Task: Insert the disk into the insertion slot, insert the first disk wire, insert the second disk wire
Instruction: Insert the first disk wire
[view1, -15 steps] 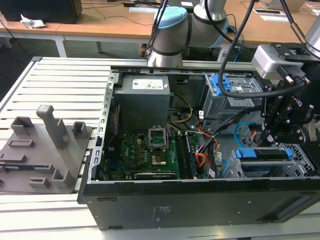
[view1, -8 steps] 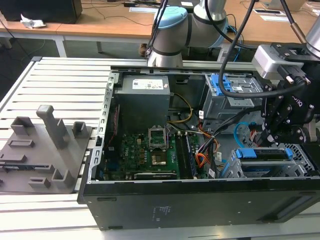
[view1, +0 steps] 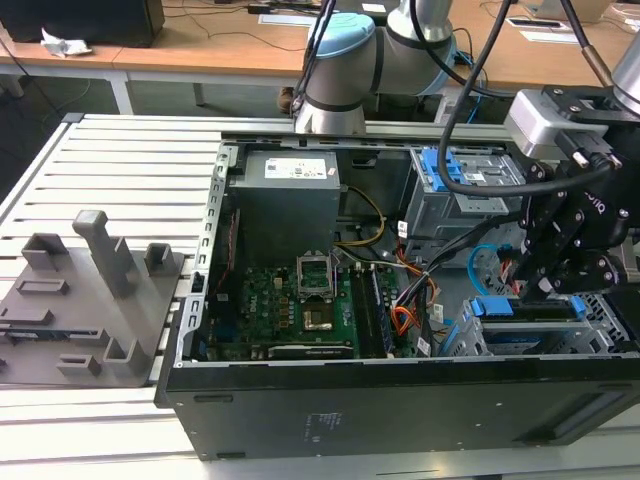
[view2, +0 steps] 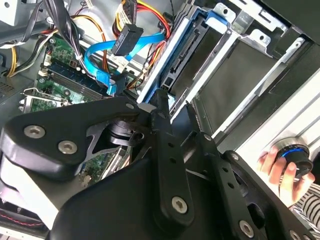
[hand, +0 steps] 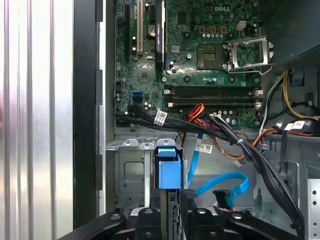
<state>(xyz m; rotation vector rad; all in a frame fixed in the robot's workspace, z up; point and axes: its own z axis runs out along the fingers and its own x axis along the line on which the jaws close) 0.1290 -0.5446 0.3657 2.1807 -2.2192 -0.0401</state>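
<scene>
The slatted metal table (view1: 120, 170) carries an open computer case (view1: 400, 425), and the motherboard (view1: 290, 310) lies flat on the floor of this case, so I place everything from it. To the exterior view's left of the motherboard, outside the case, a grey fixture block (view1: 90, 300) stands on the table. To the exterior view's right of the motherboard is the insertion slot (view1: 465, 340), a bay in a silver perforated cage. The black gripper (view1: 545, 288) hangs over this cage. Its jaws are part open over the disk (view1: 525, 308), which shows best in the first wrist view (hand: 167, 172). The disk stands on edge in the mouth of the slot, with its blue carrier on top. Between the motherboard and the disk the second disk wire (view1: 478, 258) curves in a loose loop – its small dark connector (hand: 223, 197) hangs free, not plugged in. Away from the motherboard, past the case wall, a person's hand (view2: 272, 167) holds a round knob (second wrist view).
</scene>
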